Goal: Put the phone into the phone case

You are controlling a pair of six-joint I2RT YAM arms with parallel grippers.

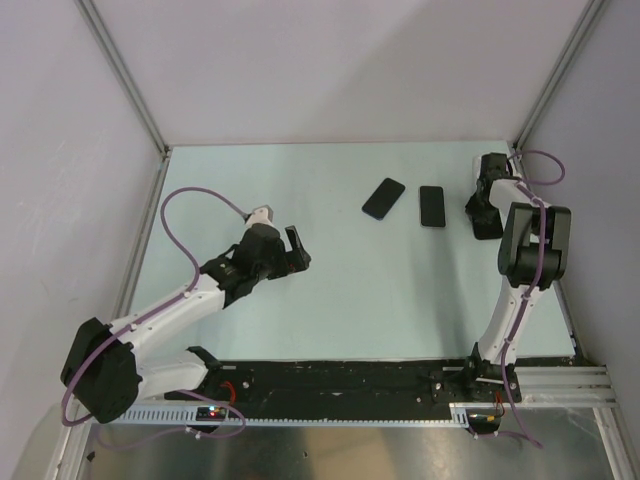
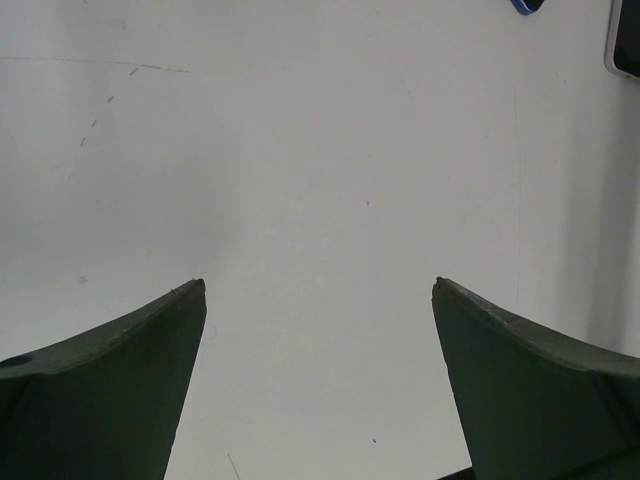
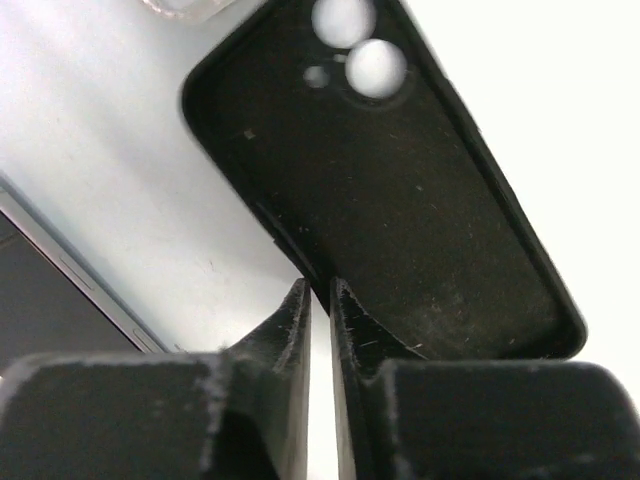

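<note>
While my left claw (image 2: 318,285) hangs wide open over the counter (image 2: 320,150), presumably keeping clear, my right claw (image 3: 320,285) is nearly closed at a black shell's (image 3: 400,200) rim. I cannot tell whether it pinches. The clear phone case (image 3: 185,8) peeks just beyond, with a phone (image 3: 30,310) beside.

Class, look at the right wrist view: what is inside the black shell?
Nothing lies in it. The black shell shows a bare, dusty inner floor, with the pale table visible through its round cutouts. The right gripper covers its near edge.
</note>
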